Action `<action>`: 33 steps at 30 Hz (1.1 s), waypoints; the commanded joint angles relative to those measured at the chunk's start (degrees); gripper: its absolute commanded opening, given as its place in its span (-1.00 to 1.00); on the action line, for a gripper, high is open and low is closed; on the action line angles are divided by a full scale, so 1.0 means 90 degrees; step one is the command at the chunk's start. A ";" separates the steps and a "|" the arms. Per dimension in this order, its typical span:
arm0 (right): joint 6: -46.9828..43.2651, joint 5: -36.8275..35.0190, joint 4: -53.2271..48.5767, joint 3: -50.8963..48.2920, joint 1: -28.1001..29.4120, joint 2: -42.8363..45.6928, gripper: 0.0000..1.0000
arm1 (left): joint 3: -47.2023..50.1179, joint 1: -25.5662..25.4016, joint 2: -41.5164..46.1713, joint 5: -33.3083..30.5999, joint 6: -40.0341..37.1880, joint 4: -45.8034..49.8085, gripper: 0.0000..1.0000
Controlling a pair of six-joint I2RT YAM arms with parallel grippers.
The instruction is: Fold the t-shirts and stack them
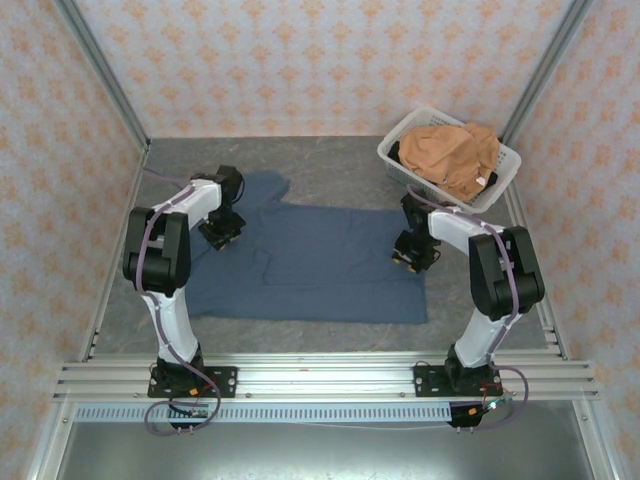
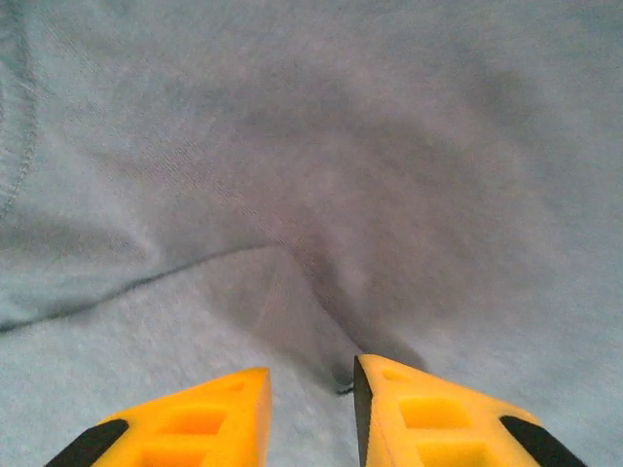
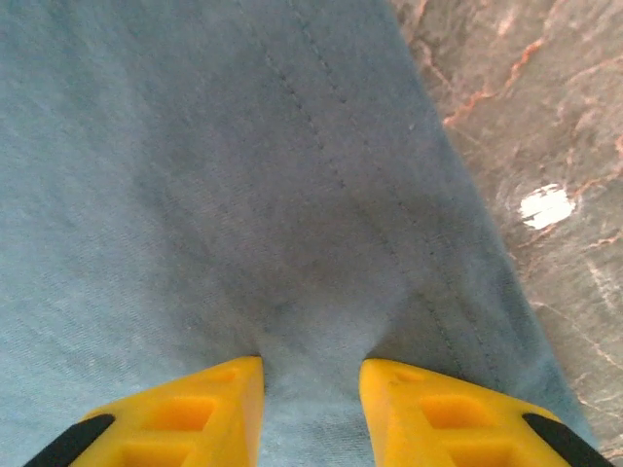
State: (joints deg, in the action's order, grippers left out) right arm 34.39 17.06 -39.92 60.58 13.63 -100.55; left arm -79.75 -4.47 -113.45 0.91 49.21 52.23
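So the slate-blue shirt (image 1: 310, 265) is spread flat on the worktop (image 1: 330, 170), just near-left of the basket (image 1: 396, 152), with the orange shirt (image 1: 450, 150) heaped inside it. The right tool (image 1: 413, 255) is over the blue hem closest to the basket. The left tool (image 1: 222, 235) is over a ridge of cloth at the end farthest from it. Both are barely parted.
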 commanded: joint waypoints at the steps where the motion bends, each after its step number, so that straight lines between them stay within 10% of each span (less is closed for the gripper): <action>1: -0.0042 0.0008 0.0020 -0.0385 0.0084 -0.0214 -0.32 | 0.0311 0.0047 -0.0132 -0.0394 -0.0211 0.0329 -0.43; 14: 0.0524 -0.0262 -0.0422 -0.0779 0.1118 0.0583 -0.31 | 0.1001 0.0773 0.0904 -0.0471 -0.1100 0.0320 -0.32; 33: -0.0758 -0.0446 -0.0485 0.2274 0.0500 -0.0683 0.14 | -0.5685 0.0362 -0.2855 -0.0457 -0.2401 0.0877 0.18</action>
State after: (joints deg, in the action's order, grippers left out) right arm 29.80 13.13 -42.06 78.56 18.52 -104.73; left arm -125.99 -1.08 -136.51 -1.85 30.37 56.36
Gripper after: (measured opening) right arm 0.568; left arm 0.585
